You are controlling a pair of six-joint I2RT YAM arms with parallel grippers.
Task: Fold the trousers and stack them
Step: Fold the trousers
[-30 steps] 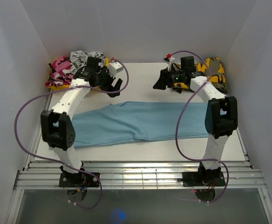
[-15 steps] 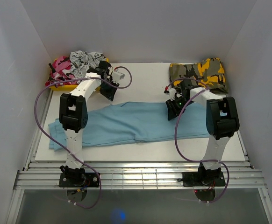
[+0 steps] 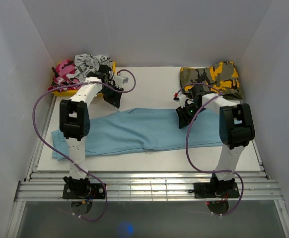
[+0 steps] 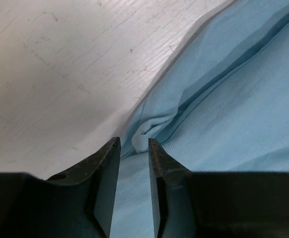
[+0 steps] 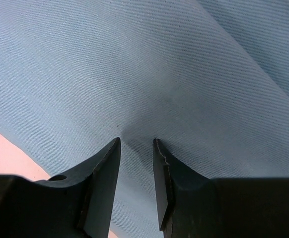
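Note:
The light-blue trousers (image 3: 134, 131) lie flat and lengthwise across the white table (image 3: 154, 82). My left gripper (image 3: 115, 101) is down at their far edge, left of the middle. In the left wrist view the left gripper (image 4: 133, 141) is part open over a small bunched fold of the trousers (image 4: 234, 109) right at the hem line. My right gripper (image 3: 182, 119) presses onto the cloth right of the middle. In the right wrist view the right gripper (image 5: 136, 140) presses on a slight pucker of the trousers (image 5: 134, 64) with its jaws part open.
A loose pile of patterned clothes (image 3: 82, 69) sits at the back left corner. A folded yellow-and-green camouflage garment (image 3: 216, 77) lies at the back right. White walls close in the table on three sides.
Both arms came from over the bare table down onto the trousers' far side. Both pairs of jaws narrowed onto the cloth and the right pair has held almost still in the last half second, while the left is opening.

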